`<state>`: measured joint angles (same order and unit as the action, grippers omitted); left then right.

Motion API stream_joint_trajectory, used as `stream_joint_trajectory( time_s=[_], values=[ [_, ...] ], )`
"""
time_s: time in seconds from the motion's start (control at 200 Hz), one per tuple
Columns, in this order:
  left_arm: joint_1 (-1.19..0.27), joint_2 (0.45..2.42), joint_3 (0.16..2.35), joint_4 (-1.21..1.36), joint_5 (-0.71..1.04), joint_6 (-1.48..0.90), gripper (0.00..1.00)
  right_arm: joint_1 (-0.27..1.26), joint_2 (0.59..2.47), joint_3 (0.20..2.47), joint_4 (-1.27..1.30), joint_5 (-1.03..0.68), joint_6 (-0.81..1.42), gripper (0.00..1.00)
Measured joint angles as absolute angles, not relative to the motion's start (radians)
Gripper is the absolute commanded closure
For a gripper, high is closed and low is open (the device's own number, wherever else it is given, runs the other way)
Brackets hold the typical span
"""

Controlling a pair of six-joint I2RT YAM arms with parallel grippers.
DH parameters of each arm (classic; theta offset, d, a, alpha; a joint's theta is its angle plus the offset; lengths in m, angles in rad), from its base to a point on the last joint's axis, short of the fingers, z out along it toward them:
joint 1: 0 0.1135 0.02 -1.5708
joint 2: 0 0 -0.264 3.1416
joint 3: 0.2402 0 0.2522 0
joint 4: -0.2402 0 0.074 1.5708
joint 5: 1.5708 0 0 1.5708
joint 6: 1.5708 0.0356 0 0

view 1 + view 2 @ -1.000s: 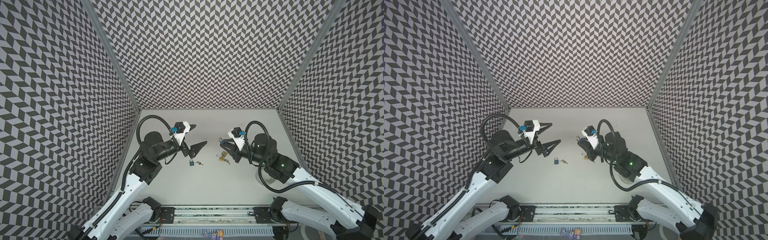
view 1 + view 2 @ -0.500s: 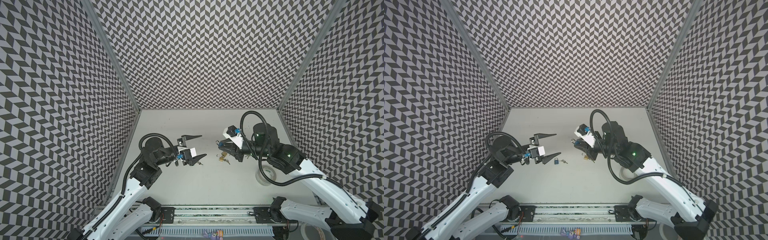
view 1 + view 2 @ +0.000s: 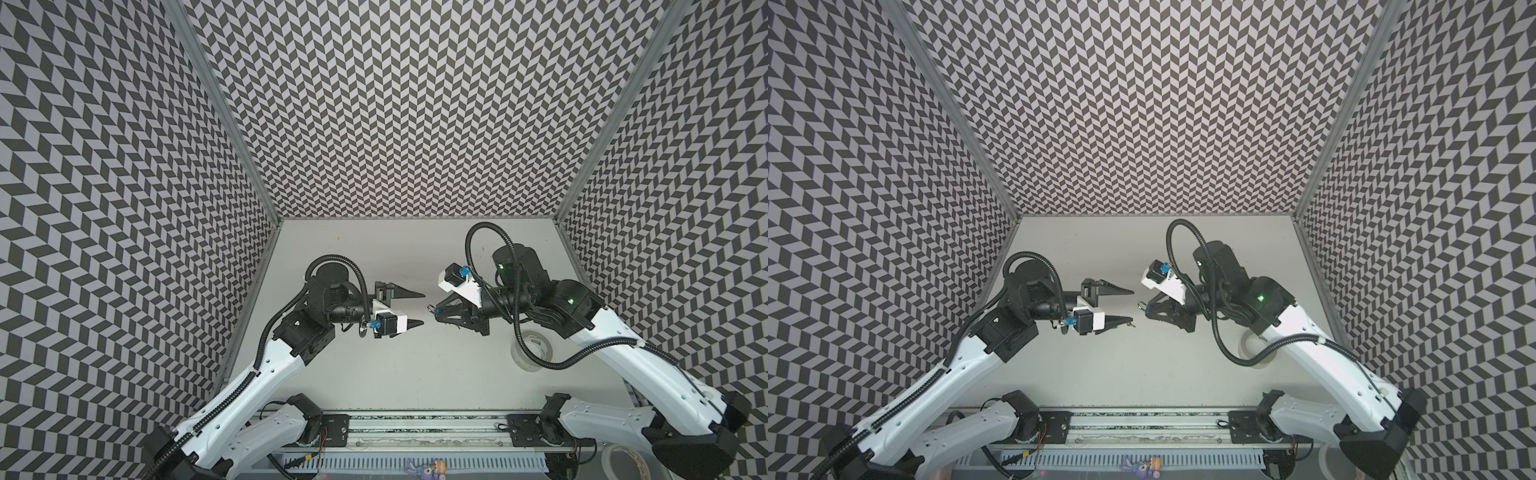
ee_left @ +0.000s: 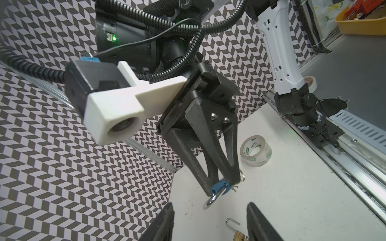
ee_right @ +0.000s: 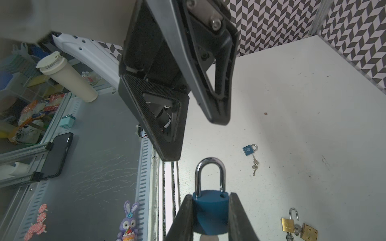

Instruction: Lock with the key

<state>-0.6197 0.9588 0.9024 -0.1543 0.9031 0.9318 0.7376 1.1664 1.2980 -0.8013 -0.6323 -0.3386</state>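
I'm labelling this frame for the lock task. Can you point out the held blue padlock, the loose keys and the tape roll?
held blue padlock [image 5: 210, 210], right wrist view, on its blue body
loose keys [image 5: 254, 166], right wrist view, on the key heads
tape roll [image 4: 259, 159], left wrist view, on its outer wall

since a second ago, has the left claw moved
Yes. Against the front rail, the left claw has shifted nearer the rail and rightward toward the right claw, and its jaws have narrowed.
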Motion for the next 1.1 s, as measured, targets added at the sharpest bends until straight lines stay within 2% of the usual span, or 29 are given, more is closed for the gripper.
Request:
stream_joint_trajectory(
  time_s=[0.055, 0.345, 0.596, 0.836, 1.101],
  values=[
    [-0.623, 0.968, 0.908, -0.170, 0.909, 0.949, 0.55, 0.738, 1.173, 1.301, -0.803, -0.642, -0.339, 1.00],
    [-0.643, 0.993, 0.923, -0.213, 0.927, 0.981, 0.57, 0.738, 1.206, 1.306, -0.809, -0.683, -0.338, 1.00],
    [-0.659, 1.014, 0.934, -0.244, 0.934, 1.009, 0.70, 0.738, 1.211, 1.307, -0.808, -0.702, -0.335, 1.00],
    [-0.662, 1.024, 0.934, -0.264, 0.937, 1.023, 0.72, 0.738, 1.211, 1.307, -0.808, -0.712, -0.332, 1.00],
    [-0.664, 1.024, 0.936, -0.264, 0.936, 1.028, 0.79, 0.738, 1.213, 1.307, -0.809, -0.712, -0.329, 1.00]
  ],
)
